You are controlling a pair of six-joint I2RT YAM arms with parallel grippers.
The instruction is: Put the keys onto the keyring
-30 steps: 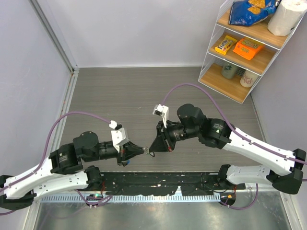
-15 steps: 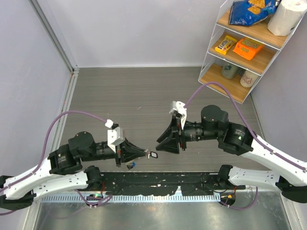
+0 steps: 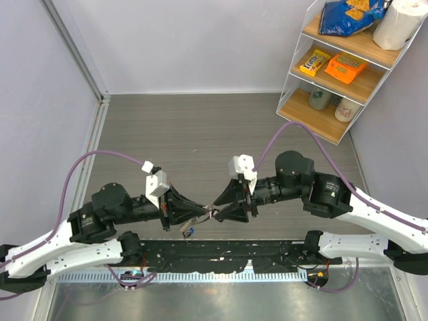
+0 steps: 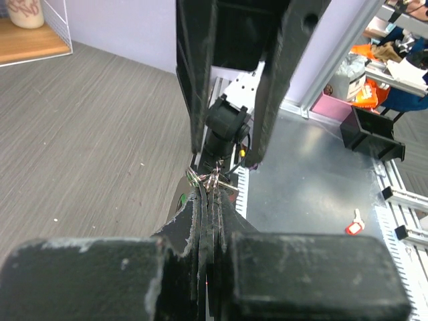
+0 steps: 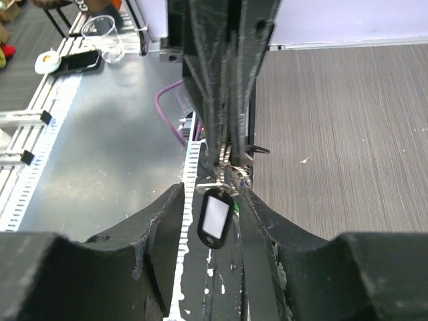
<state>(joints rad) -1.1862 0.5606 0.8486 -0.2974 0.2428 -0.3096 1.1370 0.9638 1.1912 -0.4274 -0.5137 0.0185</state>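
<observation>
Grey wood-grain table [image 3: 200,127] underneath, both arms meeting nose to nose over its near edge. Left tool [image 4: 210,194] was clamped tight on the keyring [image 4: 214,179] right at its tips, and a blue-headed key [image 3: 189,231] showed just under that tool. Right tool [image 5: 210,200] had its jaws parted, sitting either side of a dangling black-headed key [image 5: 215,219] without pinching it.
</observation>
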